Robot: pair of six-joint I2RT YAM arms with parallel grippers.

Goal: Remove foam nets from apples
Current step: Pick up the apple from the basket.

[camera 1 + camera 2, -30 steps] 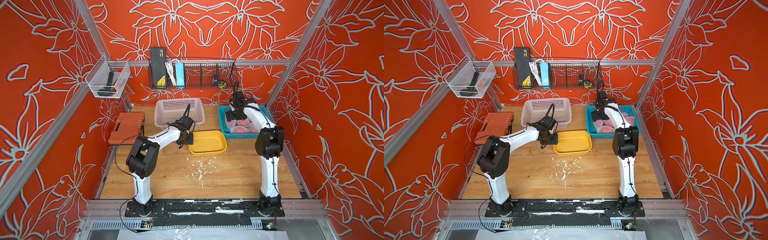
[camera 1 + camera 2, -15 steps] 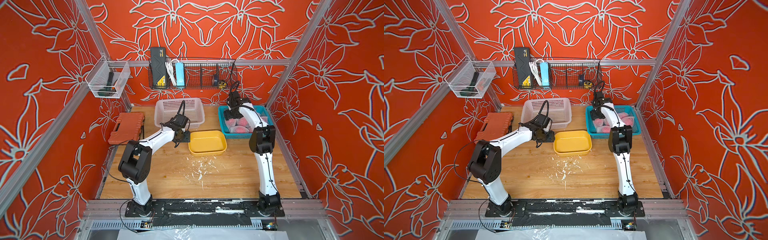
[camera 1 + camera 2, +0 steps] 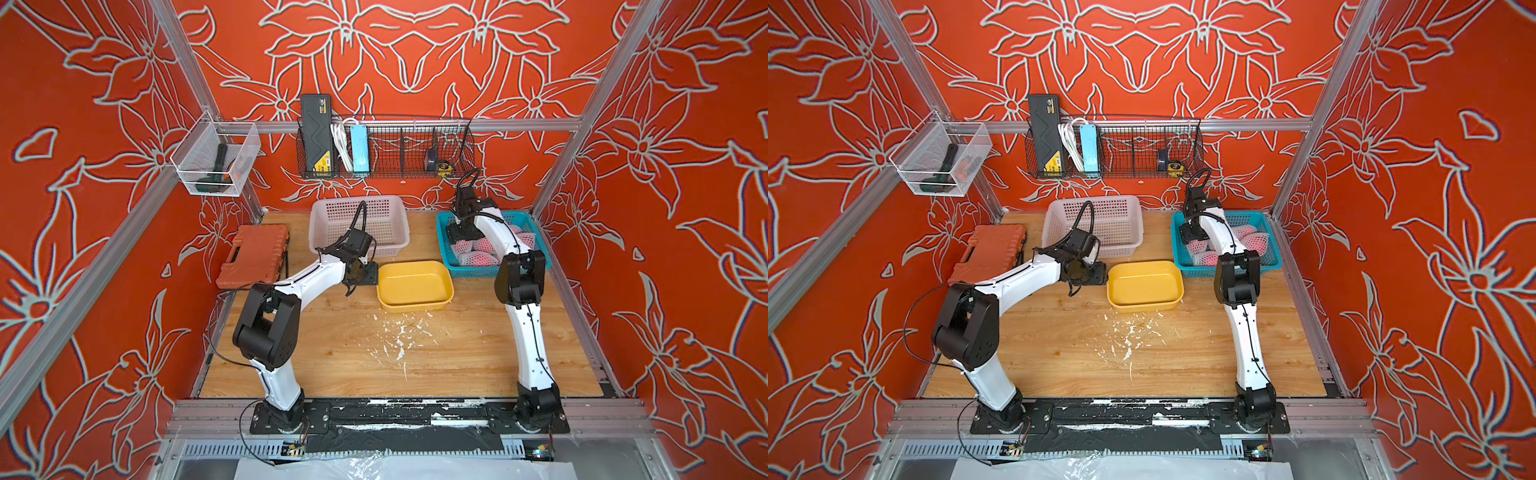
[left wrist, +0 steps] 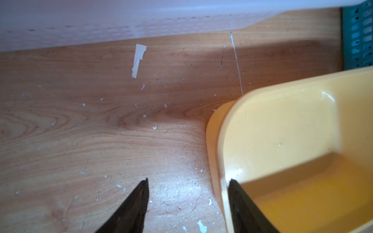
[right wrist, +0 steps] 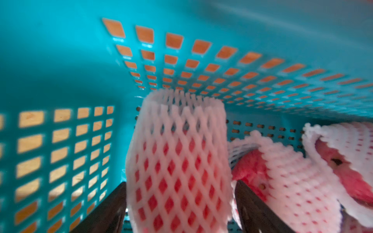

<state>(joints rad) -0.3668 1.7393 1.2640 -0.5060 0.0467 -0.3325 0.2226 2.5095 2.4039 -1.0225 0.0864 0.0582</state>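
Foam net (image 5: 177,157), sleeving an apple (image 5: 177,185), is lying in the blue basket (image 5: 60,60) between the right gripper's (image 5: 180,182) spread jaws. Closing risks snagging the neighbouring net (image 5: 292,181) just beside it. Its long axis is running out from the jaws, mouth pointing at the perforated wall. Left gripper (image 4: 188,179) is hovering spread, empty, beside the yellow tray (image 4: 282,121).

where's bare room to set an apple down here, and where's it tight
The wood table in front of the yellow tray is bare but for white flakes; tray and white basket look empty. The teal basket is packed with netted apples.
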